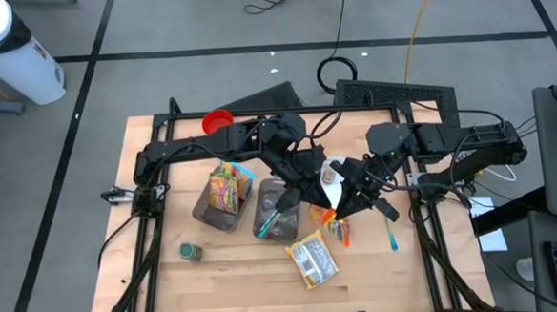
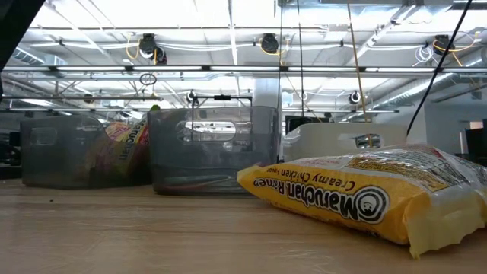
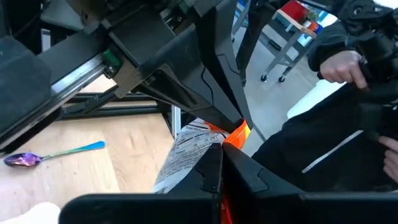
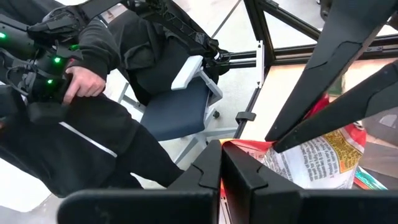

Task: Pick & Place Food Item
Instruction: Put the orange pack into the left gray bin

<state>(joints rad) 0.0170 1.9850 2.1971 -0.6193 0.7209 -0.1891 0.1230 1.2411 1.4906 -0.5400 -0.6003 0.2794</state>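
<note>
Both grippers, left (image 1: 321, 209) and right (image 1: 341, 210), have their fingers pinched shut on one orange packet (image 1: 331, 218) held over the desk (image 1: 171, 286) beside the bins (image 1: 274, 214), seemingly mid-handover.

At eleven o'clock we see a red cup (image 1: 217, 120); at eight a small can (image 1: 189, 250); at three a blue-handled spoon (image 1: 391, 234).

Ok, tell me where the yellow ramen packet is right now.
In the high view the yellow ramen packet lies flat on the table's front middle, just in front of the two clear bins and below both grippers; in the low view it fills the right foreground.
</note>
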